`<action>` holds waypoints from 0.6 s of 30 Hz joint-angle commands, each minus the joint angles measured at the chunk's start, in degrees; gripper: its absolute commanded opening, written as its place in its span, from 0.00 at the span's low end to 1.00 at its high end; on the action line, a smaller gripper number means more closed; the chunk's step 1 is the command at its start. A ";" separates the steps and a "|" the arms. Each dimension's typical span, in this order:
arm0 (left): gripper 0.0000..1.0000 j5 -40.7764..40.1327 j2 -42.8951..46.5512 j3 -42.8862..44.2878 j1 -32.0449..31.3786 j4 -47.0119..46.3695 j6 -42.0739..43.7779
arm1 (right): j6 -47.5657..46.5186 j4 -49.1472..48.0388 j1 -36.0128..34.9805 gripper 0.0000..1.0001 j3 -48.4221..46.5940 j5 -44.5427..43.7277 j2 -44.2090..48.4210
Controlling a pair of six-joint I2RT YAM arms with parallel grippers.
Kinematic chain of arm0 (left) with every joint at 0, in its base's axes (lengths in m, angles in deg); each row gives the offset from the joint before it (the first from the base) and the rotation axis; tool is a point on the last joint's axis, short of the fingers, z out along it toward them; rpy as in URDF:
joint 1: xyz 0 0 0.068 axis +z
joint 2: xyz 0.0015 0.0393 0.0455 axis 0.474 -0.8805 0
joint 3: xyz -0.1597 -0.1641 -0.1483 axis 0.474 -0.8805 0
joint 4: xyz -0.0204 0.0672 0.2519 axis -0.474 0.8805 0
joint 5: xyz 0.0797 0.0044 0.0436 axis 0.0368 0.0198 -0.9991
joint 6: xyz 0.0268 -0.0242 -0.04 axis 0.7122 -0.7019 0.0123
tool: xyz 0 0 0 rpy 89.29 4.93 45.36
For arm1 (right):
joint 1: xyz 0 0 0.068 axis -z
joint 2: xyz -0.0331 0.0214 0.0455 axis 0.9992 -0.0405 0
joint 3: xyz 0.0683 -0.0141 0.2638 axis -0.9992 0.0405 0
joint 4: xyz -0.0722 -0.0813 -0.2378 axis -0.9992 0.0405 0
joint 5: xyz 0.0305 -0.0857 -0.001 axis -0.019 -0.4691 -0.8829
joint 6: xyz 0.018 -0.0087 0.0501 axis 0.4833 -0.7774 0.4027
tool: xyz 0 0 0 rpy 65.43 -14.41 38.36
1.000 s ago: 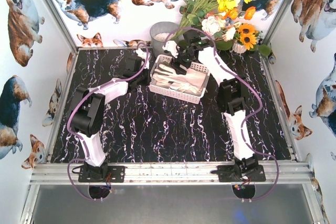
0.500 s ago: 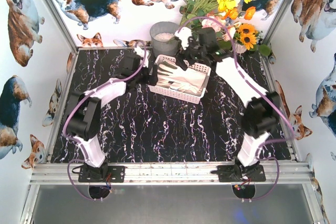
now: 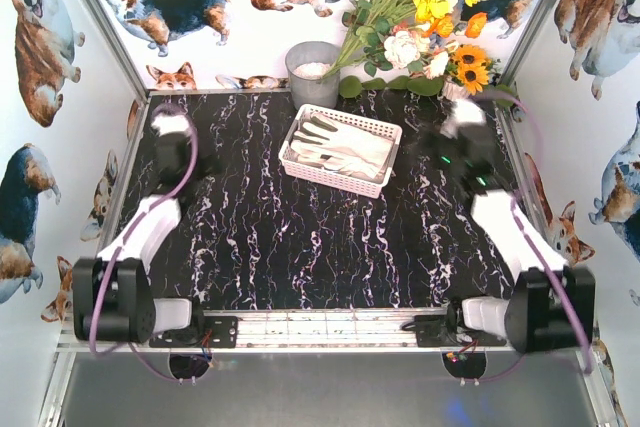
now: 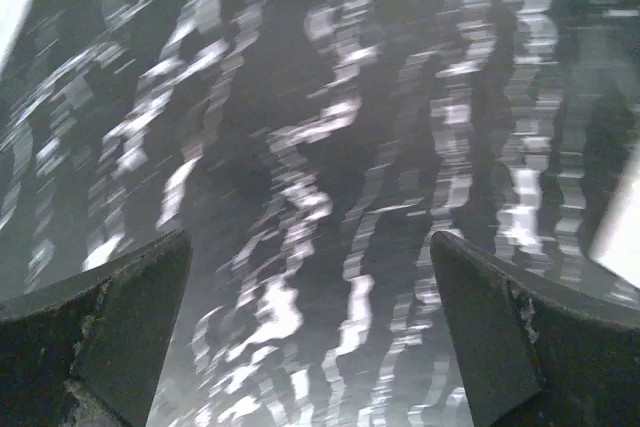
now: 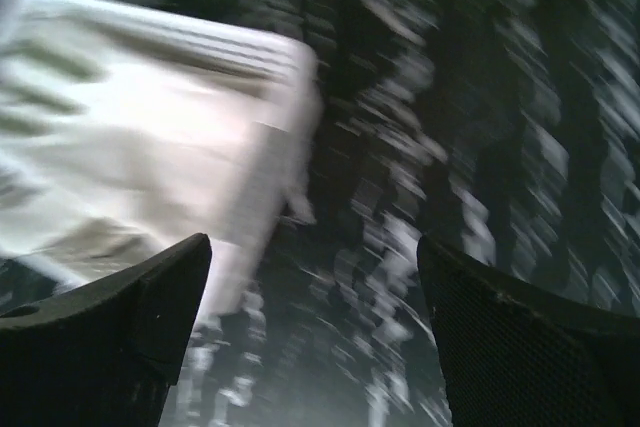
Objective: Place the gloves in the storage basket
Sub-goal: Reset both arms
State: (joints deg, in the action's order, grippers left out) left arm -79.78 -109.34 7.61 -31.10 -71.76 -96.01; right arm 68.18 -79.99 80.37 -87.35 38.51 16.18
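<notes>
The white storage basket (image 3: 385,131) stands at the back middle of the black marbled table. The cream gloves (image 3: 340,149) lie inside it, fingers toward the left. My left gripper (image 3: 172,137) is at the table's left side, well away from the basket. In the left wrist view my left gripper (image 4: 310,327) is wide open over bare table, holding nothing. My right gripper (image 3: 442,142) hovers to the right of the basket, blurred by motion. In the right wrist view my right gripper (image 5: 315,317) is open and empty, with the basket (image 5: 150,137) a pale blur at upper left.
A grey metal bucket (image 3: 312,67) stands just behind the basket. A bunch of flowers (image 3: 420,17) fills the back right corner. Walls with corgi prints close in the table at the left, back and right.
Both arms have pulled away from the basket, the left to the left side and the right to the right. The left gripper has opened; the gloves stay in the basket.
</notes>
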 commanded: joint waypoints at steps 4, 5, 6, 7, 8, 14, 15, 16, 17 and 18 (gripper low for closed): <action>1.00 -19.16 9.84 -16.71 7.01 -13.21 -2.27 | 8.07 -15.80 10.04 0.90 20.10 -13.41 12.56; 1.00 -19.35 10.59 -19.17 6.95 -16.73 -1.57 | 6.22 -18.45 10.04 0.90 22.45 -13.93 12.87; 1.00 -18.93 11.12 -21.50 7.00 -20.79 -0.96 | 3.22 -21.68 10.04 0.90 24.99 -13.98 13.01; 1.00 -17.95 11.38 -23.71 6.99 -24.65 -0.39 | 1.24 -25.97 10.06 0.91 27.59 -13.74 12.88; 1.00 -16.81 11.27 -25.73 6.99 -28.70 0.60 | -0.34 -30.28 10.04 0.92 30.25 -13.12 12.33; 1.00 -10.44 4.33 -35.85 6.40 -55.29 7.94 | -5.85 -50.38 9.45 1.00 38.17 -7.90 2.48; 1.00 -8.95 2.05 -36.90 6.19 -59.79 9.08 | -6.73 -51.66 8.80 1.00 37.94 -7.52 0.25; 1.00 -7.50 -0.39 -37.34 6.11 -64.58 9.55 | -7.71 -52.84 7.87 1.00 37.57 -7.55 -2.81; 1.00 -5.94 -2.88 -37.25 6.04 -66.73 10.19 | -8.83 -53.79 6.93 1.00 37.09 -7.55 -5.04; 1.00 -4.38 -5.67 -37.09 5.89 -68.73 10.80 | -10.26 -54.77 5.70 1.00 36.73 -7.51 -7.73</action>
State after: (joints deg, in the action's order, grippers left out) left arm -90.86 -108.18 -28.89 -24.70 -119.83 -89.76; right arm 64.12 -120.11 89.15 -48.99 29.48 14.69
